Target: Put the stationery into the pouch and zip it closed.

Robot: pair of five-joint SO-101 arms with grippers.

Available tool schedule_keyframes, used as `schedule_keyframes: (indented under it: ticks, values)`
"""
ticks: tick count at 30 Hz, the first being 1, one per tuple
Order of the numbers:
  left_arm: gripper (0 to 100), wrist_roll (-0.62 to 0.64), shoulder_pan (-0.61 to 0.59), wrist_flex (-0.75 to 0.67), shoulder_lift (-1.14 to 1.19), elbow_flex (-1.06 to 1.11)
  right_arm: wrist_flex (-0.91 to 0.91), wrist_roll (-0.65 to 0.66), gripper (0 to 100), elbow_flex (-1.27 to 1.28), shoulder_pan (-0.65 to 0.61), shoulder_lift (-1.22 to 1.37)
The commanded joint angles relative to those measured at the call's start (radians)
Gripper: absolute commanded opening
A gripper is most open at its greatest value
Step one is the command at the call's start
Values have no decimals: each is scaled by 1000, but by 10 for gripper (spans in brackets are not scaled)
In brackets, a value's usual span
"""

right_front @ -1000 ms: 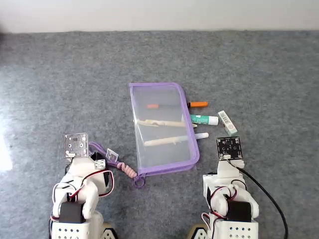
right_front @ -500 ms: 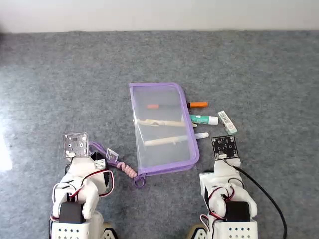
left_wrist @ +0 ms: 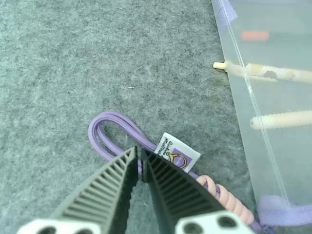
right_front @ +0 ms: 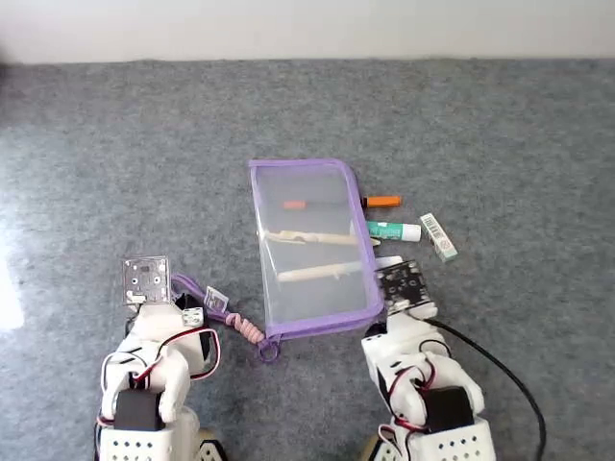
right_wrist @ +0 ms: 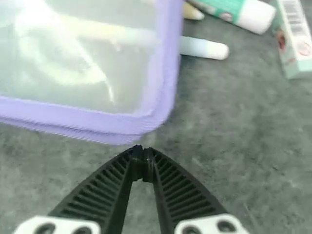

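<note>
A clear pouch with purple trim point(right_front: 312, 245) lies flat mid-table, with pale sticks and a short orange piece showing through it. Beside its right edge lie an orange marker point(right_front: 382, 201), a green-and-white tube point(right_front: 394, 230), a small boxed item point(right_front: 438, 237) and a white pen point(right_wrist: 202, 48). My right gripper point(right_wrist: 141, 158) is shut on nothing, just off the pouch's near right corner point(right_wrist: 161, 83). My left gripper point(left_wrist: 139, 156) is shut and empty over the pouch's purple strap loop point(left_wrist: 109, 134), next to its tag point(left_wrist: 178, 155).
A pink coiled cord point(right_front: 245, 329) runs from the strap to the zipper ring at the pouch's near corner. Grey carpet covers the table, with open room at the far side, left and right. A black cable point(right_front: 500, 370) trails from the right arm.
The right arm has swung left, from beside the loose stationery towards the pouch's near right corner. The left arm and all objects are unmoved.
</note>
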Motion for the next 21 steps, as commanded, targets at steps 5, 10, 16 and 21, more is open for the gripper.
schedule_keyframes:
  ticks: [5,10,16,21]
  values:
    - [14,8,-5,9,-8,-7,-35,-63,8,-256,-47,298]
    - [14,8,-5,9,-8,-7,-62,-133,8,-437,-47,697]
    - [14,8,-5,9,-8,-7,-260,-144,8,-537,-48,1133]
    - [14,8,-5,9,-8,-7,-268,-144,8,-697,-44,1434]
